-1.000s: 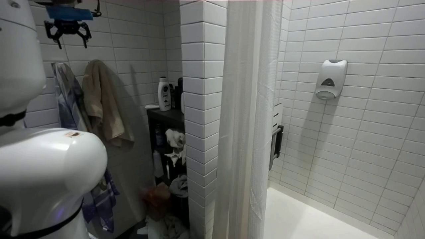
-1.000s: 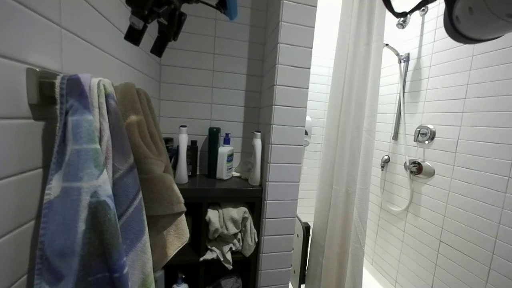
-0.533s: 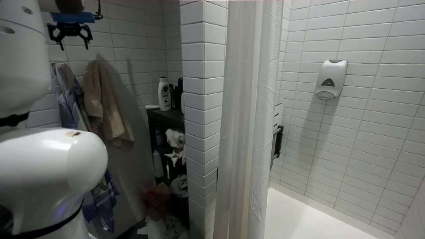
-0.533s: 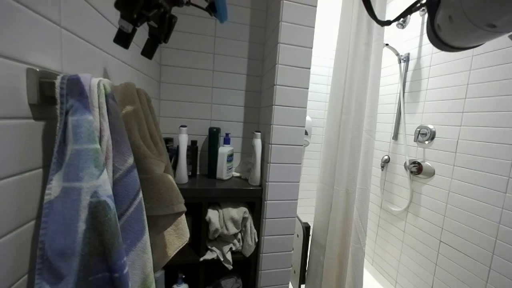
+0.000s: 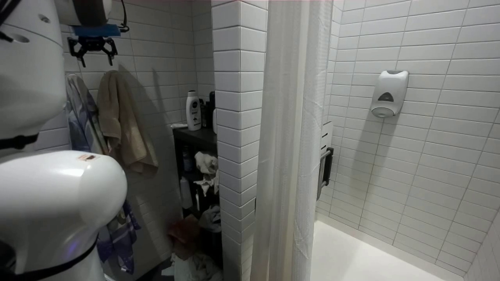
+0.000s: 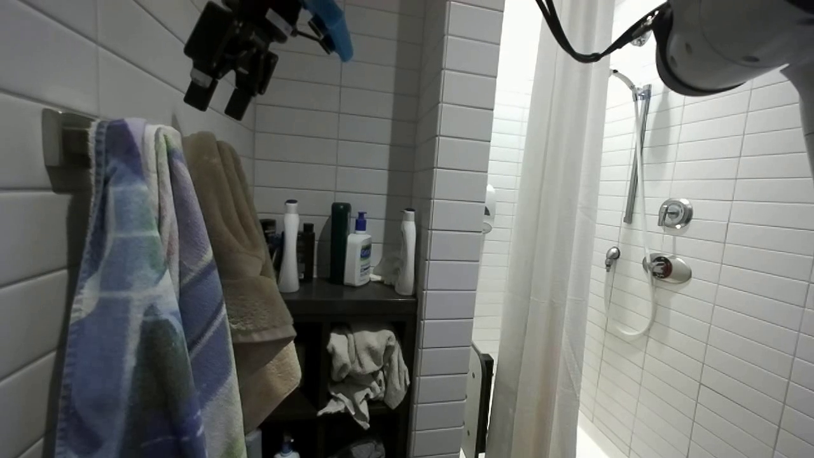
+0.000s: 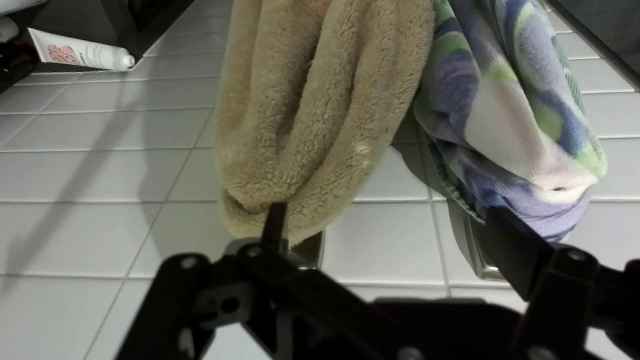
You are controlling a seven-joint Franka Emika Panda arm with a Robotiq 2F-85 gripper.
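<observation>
Jaws set wide apart around open space are borne by the gripper (image 5: 97, 63), which is held pointing downward above a tan towel (image 6: 238, 254) and a multicoloured towel (image 6: 133, 286), hung side by side on a tiled wall (image 5: 164, 47). In the wrist view the upper end of the tan towel is partly covered by one jaw and that of the multicoloured towel by the other, though a gap between jaws and towels is shown in an exterior view. Beside the top of the multicoloured towel a metal wall mount (image 6: 67, 137) is exposed. Next to the tan towel a black shelf (image 6: 343, 306) is placed, on which a white bottle (image 6: 289, 248), a dark green bottle (image 6: 340, 242) and a white pump bottle (image 6: 358, 257) are stood upright; a grey cloth (image 6: 365, 356) is draped out of its lower part. By a tiled pillar (image 6: 455, 254) the shelf is divided from a pale shower curtain (image 6: 547, 222)
</observation>
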